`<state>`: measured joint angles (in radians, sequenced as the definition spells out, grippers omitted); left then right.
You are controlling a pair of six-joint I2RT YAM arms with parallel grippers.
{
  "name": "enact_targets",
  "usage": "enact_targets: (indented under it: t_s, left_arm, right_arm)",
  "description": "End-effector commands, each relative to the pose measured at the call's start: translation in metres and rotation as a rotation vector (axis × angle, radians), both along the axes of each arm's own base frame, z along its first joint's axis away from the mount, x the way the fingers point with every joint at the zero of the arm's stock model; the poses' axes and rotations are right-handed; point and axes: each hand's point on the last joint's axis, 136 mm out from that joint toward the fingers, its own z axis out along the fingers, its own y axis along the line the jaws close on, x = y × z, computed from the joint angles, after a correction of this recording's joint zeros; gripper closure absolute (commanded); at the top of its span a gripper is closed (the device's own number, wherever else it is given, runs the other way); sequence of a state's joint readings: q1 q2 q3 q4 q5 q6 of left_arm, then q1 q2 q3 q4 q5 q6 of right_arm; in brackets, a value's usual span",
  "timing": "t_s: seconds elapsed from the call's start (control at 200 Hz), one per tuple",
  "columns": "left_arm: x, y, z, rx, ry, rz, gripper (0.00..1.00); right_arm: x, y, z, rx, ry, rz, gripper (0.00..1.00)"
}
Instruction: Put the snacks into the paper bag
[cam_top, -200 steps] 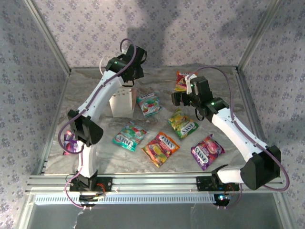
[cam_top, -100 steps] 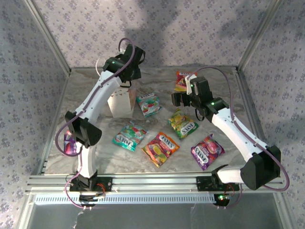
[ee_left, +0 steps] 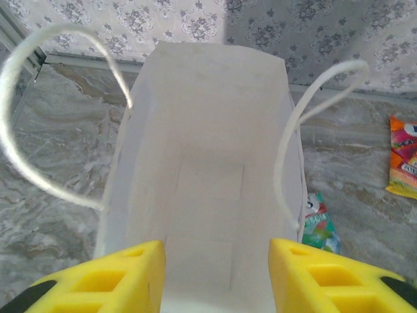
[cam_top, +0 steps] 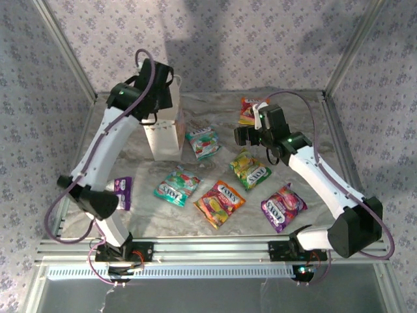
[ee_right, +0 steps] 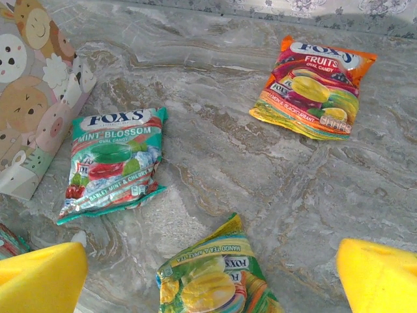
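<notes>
The white paper bag (cam_top: 164,135) stands upright at the back left, its mouth open and its inside bare (ee_left: 210,130). My left gripper (cam_top: 158,107) hovers over that mouth, open, its yellow fingers (ee_left: 130,277) apart with nothing between them. My right gripper (cam_top: 245,135) is open above the table, over a yellow-green snack (ee_right: 212,277). Other snacks lie flat: a teal one (ee_right: 111,160) beside the bag, an orange-red one (ee_right: 313,88) at the back, a teal one (cam_top: 177,186), a red-orange one (cam_top: 220,202) and two purple ones (cam_top: 283,207) (cam_top: 122,193).
The marble table (cam_top: 215,124) is boxed in by patterned walls and metal posts (cam_top: 342,59). The bag's cord handles (ee_left: 39,117) loop up on either side of my left gripper. A metal rail (cam_top: 208,249) runs along the near edge by the arm bases.
My left gripper has moved left and up to a spot over the bag's mouth. Its elbow swung out left, uncovering the purple packet. The right arm has barely moved.
</notes>
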<state>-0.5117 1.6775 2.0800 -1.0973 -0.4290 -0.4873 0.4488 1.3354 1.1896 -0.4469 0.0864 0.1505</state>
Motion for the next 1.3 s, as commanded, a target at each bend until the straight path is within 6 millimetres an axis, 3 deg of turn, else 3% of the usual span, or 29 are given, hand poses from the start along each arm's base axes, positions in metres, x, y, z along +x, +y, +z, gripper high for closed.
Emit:
enact_targets:
  t_s: [0.0, 0.18, 0.25, 0.345, 0.505, 0.63, 0.88, 1.294]
  left_arm:
    - [-0.027, 0.021, 0.02, -0.005, -0.038, -0.047, 0.56]
    - [-0.053, 0.056, 0.012, -0.048, -0.05, -0.029, 0.54]
    - [-0.058, 0.072, 0.01, -0.09, -0.057, 0.003, 0.52]
    - [-0.057, 0.078, 0.005, -0.135, -0.052, -0.011, 0.49]
    - [-0.043, 0.064, -0.015, -0.172, 0.012, -0.094, 0.31]
    - [-0.026, 0.058, -0.027, -0.131, 0.025, -0.155, 0.32]
    - [0.001, 0.067, -0.023, -0.177, -0.068, -0.176, 0.31]
    - [0.03, 0.077, -0.053, -0.156, 0.067, -0.16, 0.34]
  right_arm:
    - [0.0, 0.006, 0.01, 0.02, 0.012, -0.004, 0.0]
    - [-0.002, 0.018, 0.012, 0.041, 0.004, 0.048, 0.0]
    - [-0.001, 0.021, 0.012, 0.035, 0.0, 0.053, 0.0]
    - [0.001, 0.023, 0.01, 0.031, 0.005, 0.06, 0.0]
    - [0.002, 0.033, 0.006, 0.039, 0.02, 0.092, 0.0]
    - [0.002, 0.039, 0.006, 0.04, 0.019, 0.119, 0.0]
    - [0.01, 0.044, 0.011, 0.023, -0.005, 0.134, 0.0]
    - [0.028, 0.054, 0.009, -0.002, 0.013, 0.151, 0.0]
